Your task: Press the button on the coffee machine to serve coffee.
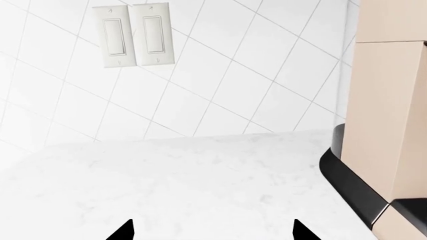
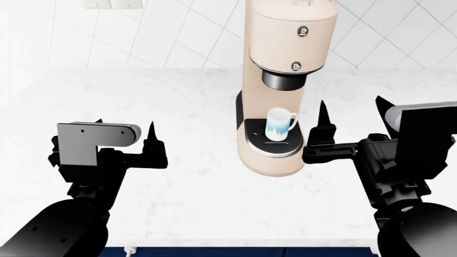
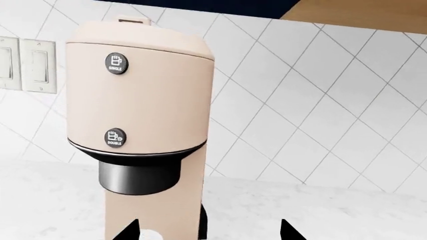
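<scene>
My right gripper hangs above the white marble counter with its two black fingers spread wide and nothing between them; one fingertip stands just beside the coffee machine, on its right flank, near the level of the drip tray, not touching as far as I can tell. From my right wrist camera the same tips poke into view well apart, aimed at the machine's cylindrical head. On that head sit two small black buttons with white icons: the upper one marked single and, below it near the dark band above the spout, the button marked double. In the head view the button sits well above my right gripper, just over the black spout. Beneath the spout a white-blue mug stands upright on the tray. My left gripper hovers over bare counter well to the left of the machine, also spread wide and empty; its wrist camera shows both tips apart, the counter, the tiled wall with a double light switch, and a side slice of the beige machine body with its black base rim.
</scene>
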`<state>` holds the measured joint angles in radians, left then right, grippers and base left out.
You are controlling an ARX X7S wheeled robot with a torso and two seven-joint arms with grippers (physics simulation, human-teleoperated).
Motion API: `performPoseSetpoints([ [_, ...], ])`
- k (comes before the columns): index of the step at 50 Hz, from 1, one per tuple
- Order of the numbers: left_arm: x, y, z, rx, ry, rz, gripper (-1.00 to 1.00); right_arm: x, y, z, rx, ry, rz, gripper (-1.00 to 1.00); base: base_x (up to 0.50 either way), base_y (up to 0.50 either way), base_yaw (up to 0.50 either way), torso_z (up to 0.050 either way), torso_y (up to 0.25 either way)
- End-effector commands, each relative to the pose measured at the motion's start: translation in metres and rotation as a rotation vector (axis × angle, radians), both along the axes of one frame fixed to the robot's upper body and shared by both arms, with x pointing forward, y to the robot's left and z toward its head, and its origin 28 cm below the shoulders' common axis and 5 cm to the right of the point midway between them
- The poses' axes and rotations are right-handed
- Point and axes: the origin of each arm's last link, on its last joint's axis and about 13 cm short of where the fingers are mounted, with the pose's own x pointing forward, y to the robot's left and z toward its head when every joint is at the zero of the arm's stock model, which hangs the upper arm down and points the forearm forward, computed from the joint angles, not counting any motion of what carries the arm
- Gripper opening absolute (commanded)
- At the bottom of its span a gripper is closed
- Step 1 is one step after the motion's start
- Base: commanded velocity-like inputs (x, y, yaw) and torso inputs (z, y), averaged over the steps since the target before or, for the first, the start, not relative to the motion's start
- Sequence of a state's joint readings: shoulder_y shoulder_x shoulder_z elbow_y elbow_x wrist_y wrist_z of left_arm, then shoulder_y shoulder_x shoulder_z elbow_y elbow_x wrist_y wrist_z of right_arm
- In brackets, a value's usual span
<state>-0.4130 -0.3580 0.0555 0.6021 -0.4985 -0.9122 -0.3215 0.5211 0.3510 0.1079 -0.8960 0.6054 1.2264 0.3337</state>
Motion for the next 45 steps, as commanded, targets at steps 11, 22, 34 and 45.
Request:
performPoseSetpoints([
  [11, 0.001, -0.002, -0.003, 0.002, 0.010, 0.001, 1.00, 0.014, 0.031, 0.038, -0.037, 0.013, 0.167, 1.00, 0.00, 0.00, 0.00, 0.000, 0.000],
  [22, 0.000, 0.002, -0.005, -0.002, 0.013, 0.002, 1.00, 0.030, 0.041, 0.042, -0.010, 0.029, 0.224, 1.00, 0.00, 0.00, 0.00, 0.000, 0.000],
  [34, 0.001, 0.002, -0.007, -0.004, 0.017, 0.006, 1.00, 0.030, 0.044, 0.045, -0.041, 0.003, 0.206, -1.00, 0.00, 0.00, 0.00, 0.000, 0.000],
  [45, 0.001, 0.003, -0.007, -0.004, 0.018, 0.004, 1.00, 0.028, 0.042, 0.044, -0.033, -0.001, 0.170, -1.00, 0.00, 0.00, 0.00, 0.000, 0.000],
])
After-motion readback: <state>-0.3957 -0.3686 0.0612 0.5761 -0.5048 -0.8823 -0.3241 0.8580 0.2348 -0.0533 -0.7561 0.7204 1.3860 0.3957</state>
